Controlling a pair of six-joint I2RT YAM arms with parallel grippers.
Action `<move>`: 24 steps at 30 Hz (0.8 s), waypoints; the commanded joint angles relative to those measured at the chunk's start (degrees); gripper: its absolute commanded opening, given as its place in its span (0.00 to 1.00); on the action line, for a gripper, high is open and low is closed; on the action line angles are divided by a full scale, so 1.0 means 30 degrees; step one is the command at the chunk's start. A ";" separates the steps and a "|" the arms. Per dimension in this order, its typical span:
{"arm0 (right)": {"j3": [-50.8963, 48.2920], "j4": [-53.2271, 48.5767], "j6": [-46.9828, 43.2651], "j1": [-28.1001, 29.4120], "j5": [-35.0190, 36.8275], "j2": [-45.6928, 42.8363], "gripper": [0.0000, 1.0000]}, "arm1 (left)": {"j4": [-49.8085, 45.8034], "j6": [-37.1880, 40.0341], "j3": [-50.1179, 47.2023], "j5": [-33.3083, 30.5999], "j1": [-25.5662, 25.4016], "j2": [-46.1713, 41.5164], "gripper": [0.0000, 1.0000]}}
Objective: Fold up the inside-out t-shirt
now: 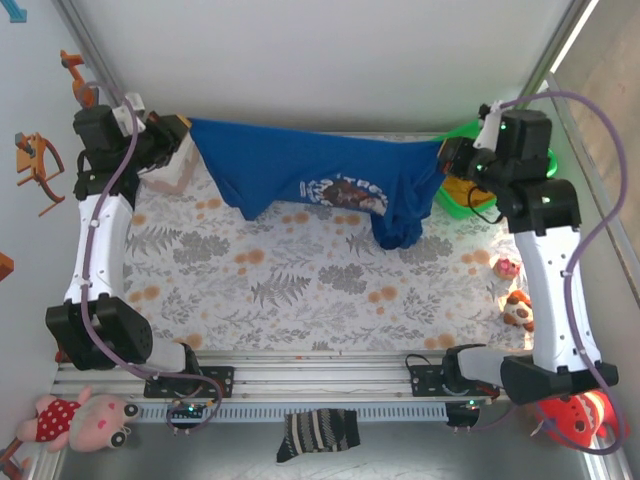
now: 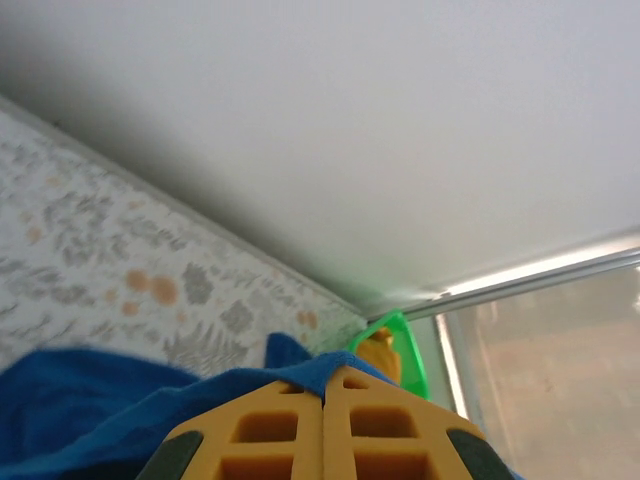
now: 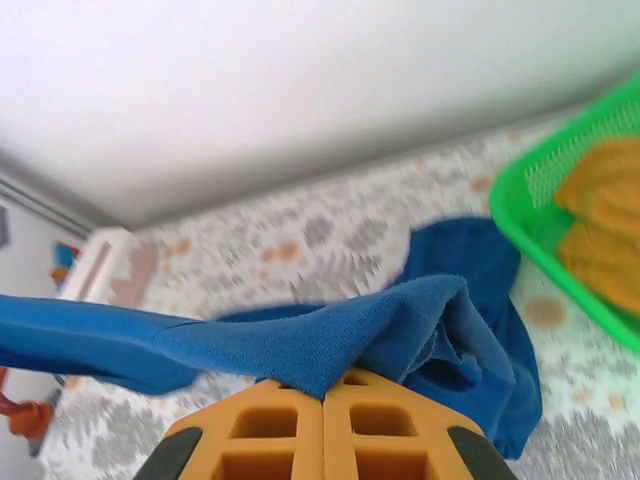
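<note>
Pinching the shirt (image 1: 300, 165) at two ends, I am holding it up, stretched between my left gripper (image 1: 188, 135) and my right gripper (image 1: 448, 155). Both pairs of jaws are pressing tight together with blue cloth caught at their tips. In each wrist view my yellow fingers (image 2: 265, 430) are meeting along one seam, and the fabric is bunching over them. The shirt is hanging along the far side of the tablecloth (image 1: 300, 280) and drooping lower at the sides than in the middle. A thick fold near my right gripper is dropping down to the tablecloth, where it seems to be resting.

The tablecloth is showing grey leaves and orange blossoms. A green basket (image 3: 535, 185) is sitting at the far right corner, with a yellow garment (image 3: 605, 215) lying in it. A white wall (image 1: 320, 60) is closing off the far side, and a light strip (image 1: 575, 35) is running up the right side. A metal rail (image 1: 310, 375) is carrying my bases at the near edge. In front of it a striped sock (image 1: 318, 435) and a pink plush (image 1: 85, 420) are lying, and small toys (image 1: 518, 308) are sitting by my right arm.

The print (image 1: 342, 190) on the shirt is too small to read. A pale box (image 1: 172, 170) under my left gripper is partly hidden behind it, and I cannot tell what it is.
</note>
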 commanded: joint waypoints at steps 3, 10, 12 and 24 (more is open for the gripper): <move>0.1544 -0.0201 -0.0176 -0.0262 -0.0248 -0.0427 0.00 | 0.2072 -0.1417 0.1852 0.0146 0.0425 -0.0826 0.00; -0.2179 0.0643 0.0340 -0.0273 -0.0714 -0.1135 0.00 | 0.1798 -0.1279 0.0384 0.0152 0.0578 -0.0846 0.00; -0.2822 0.0742 0.0358 -0.0259 -0.0627 -0.1299 0.00 | 0.1306 -0.0995 0.0147 0.0160 0.0608 -0.0793 0.00; -0.1813 0.0863 0.1427 -0.0272 -0.1897 -0.2870 0.00 | 0.1740 -0.2917 -0.1907 0.1074 0.0425 -0.4584 0.00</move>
